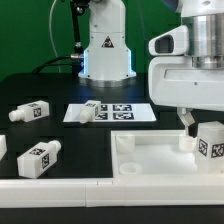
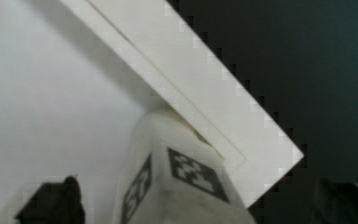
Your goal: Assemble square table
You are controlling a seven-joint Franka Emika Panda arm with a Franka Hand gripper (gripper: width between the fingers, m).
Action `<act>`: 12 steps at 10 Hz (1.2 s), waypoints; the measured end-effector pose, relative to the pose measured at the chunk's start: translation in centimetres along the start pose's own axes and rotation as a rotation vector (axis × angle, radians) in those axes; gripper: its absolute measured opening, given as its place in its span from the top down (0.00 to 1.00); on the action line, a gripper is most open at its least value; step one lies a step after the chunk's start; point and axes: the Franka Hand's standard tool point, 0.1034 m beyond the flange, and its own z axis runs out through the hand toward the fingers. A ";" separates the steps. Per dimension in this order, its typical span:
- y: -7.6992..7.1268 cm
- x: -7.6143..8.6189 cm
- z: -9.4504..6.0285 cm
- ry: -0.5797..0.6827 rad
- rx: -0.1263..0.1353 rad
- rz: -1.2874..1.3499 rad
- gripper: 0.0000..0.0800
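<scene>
1 leg (image 1: 211, 141) stands on a corner of the square table slab (image 1: 150, 160). The gripper (image 1: 192, 126) is just beside the leg. It is not pinching.

The arm's base (image 1: 105, 48) sits at the back, and the big white wrist (image 1: 188, 55) hangs in on the exterior view's right, pointing pretty much straight down. Gripper (image 1: 199, 126) is low with one dark finger (image 1: 187, 121) showing and the other hidden, but the jaws aren't clamped.

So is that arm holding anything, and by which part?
No: the gripper is open by a white tagged leg, not gripping its upper end, upright over the square tabletop.
</scene>
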 end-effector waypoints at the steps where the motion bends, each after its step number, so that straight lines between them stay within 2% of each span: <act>1: 0.0 0.0 0.0 0.001 -0.002 -0.080 0.19; 2: 0.1 0.1 0.0 0.002 -0.002 -0.134 0.19; 4: 0.0 0.1 -0.2 0.018 -0.029 -0.518 0.19; 6: -0.4 -0.2 -0.1 0.029 -0.034 -0.608 0.19; 8: 0.1 0.4 -0.2 0.034 -0.040 -0.579 0.52; 9: 0.4 0.5 -0.1 0.034 -0.044 -0.543 0.64; 12: 0.5 0.6 -0.1 0.041 -0.041 -0.264 0.64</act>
